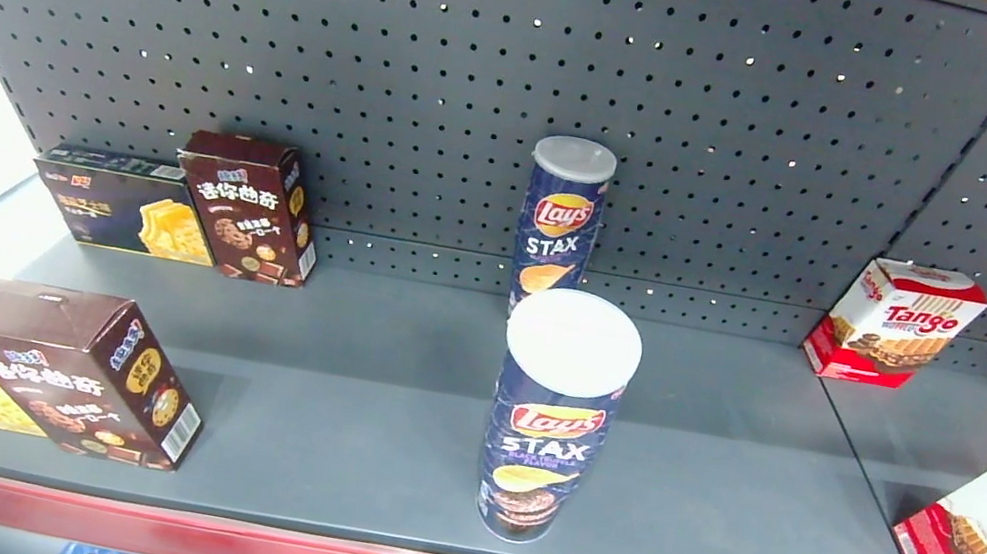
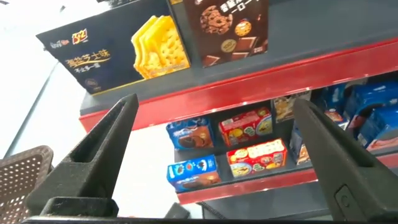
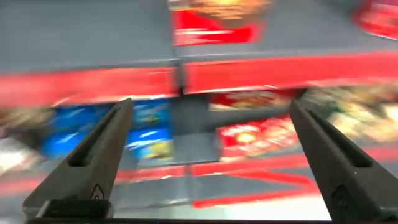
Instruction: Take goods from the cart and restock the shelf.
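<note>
Left claw [image 2: 214, 104] and right claw [image 3: 210, 104] both gape empty, so we reckon our next drop-off could clip the front can [image 1: 550, 429] at the shelf [image 1: 344, 434] lip and topple it.

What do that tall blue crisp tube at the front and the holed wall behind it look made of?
The front crisp tube looks like glossy printed cardboard with a matte pale lid, probably plastic. The back wall looks like dark painted sheet metal, given its even punched holes.
</note>
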